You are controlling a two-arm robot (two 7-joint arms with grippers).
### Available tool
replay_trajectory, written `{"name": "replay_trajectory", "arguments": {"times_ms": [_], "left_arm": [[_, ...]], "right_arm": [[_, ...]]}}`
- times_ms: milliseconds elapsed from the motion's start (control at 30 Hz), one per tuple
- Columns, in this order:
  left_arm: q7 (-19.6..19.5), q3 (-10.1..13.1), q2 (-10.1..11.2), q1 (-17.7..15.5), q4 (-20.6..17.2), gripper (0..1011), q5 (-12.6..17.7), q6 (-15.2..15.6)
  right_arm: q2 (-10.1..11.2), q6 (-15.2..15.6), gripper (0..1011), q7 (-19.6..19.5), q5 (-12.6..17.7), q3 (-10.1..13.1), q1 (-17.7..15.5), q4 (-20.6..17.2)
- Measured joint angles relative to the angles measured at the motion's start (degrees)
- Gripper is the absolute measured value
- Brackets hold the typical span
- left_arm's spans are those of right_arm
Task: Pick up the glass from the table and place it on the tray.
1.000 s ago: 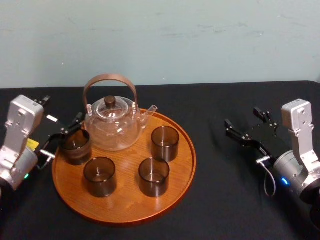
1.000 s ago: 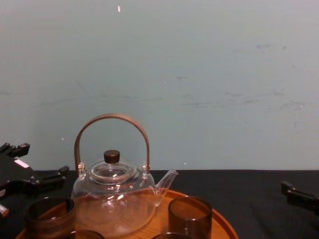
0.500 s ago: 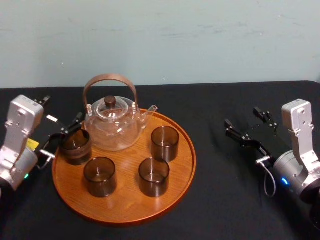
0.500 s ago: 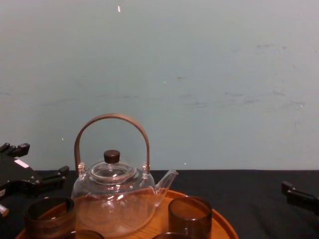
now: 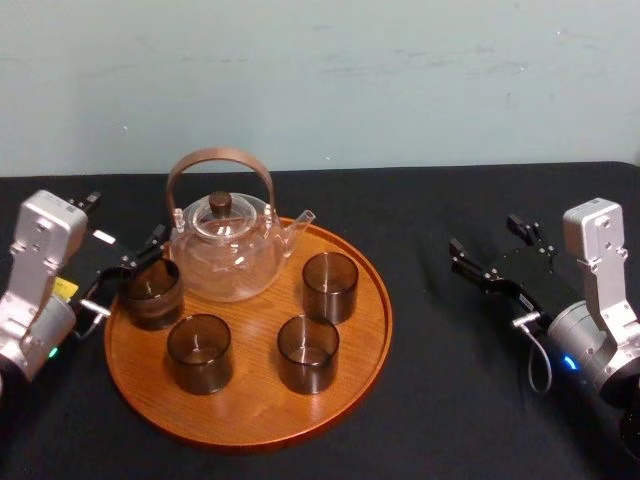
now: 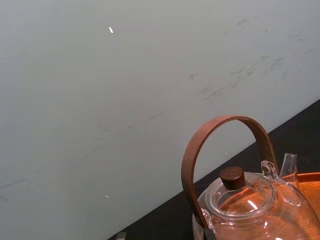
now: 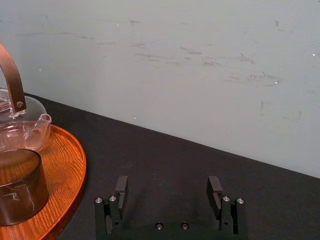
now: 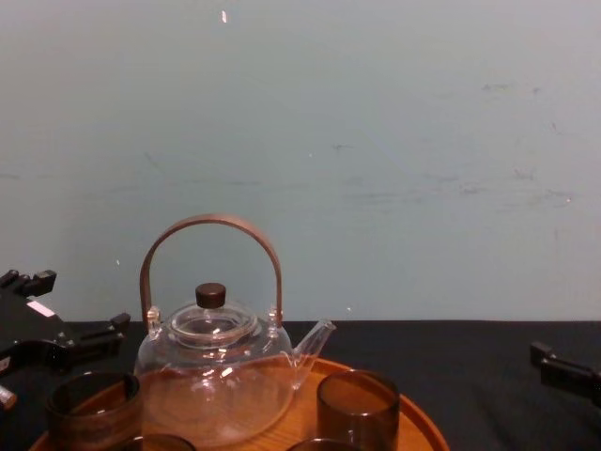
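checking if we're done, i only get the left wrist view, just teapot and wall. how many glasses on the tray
observer: Four glasses stand upright on the tray.
operator: where's the left gripper
observer: Left gripper is open at the tray's left edge, beside the rear-left glass.
operator: and the right
observer: Right gripper is open above the black table, right of the tray, holding nothing.

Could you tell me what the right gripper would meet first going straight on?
Its way looks free: the right gripper faces black table, then probably the wall; the tray lies aside.
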Motion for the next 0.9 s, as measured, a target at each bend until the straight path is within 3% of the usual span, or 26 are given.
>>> {"name": "replay_trajectory", "arguments": {"times_ms": [900], "left_arm": [[0.0, 0.0, 0.0, 0.0, 0.0, 1001, 0.0, 0.0]], "right_arm": [[0.0, 0.0, 1002, 0.0, 0.0, 0.0, 0.0, 0.0]]}}
